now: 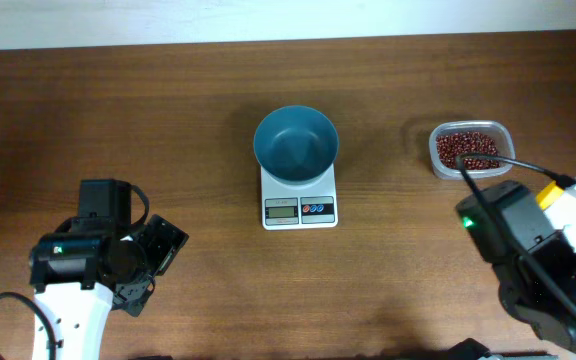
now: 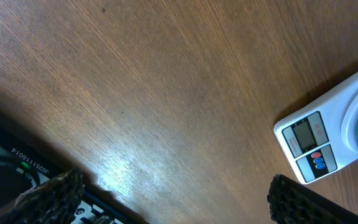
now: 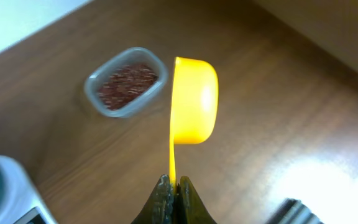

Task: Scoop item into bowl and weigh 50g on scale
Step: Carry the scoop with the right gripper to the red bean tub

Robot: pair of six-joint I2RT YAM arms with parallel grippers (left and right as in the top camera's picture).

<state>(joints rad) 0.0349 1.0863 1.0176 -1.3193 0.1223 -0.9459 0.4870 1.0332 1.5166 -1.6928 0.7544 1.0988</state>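
The item, small red-brown beans (image 1: 469, 148) (image 3: 127, 83), fills a clear plastic tub (image 1: 436, 150) at the right. A teal bowl (image 1: 296, 143) stands empty on the white scale (image 1: 299, 208) in the middle of the table. My right gripper (image 3: 173, 183) is shut on the thin handle of a yellow scoop (image 3: 194, 99), which it holds in the air just right of the tub. The scoop's inside is turned away from me. My left gripper (image 2: 173, 196) hangs wide open over bare wood, left of the scale (image 2: 309, 146), holding nothing.
A black cable (image 1: 508, 165) from the right arm (image 1: 538, 250) crosses the tub's near edge. The left arm (image 1: 98, 260) sits at the front left. The table's far edge (image 1: 288, 42) runs along the top.
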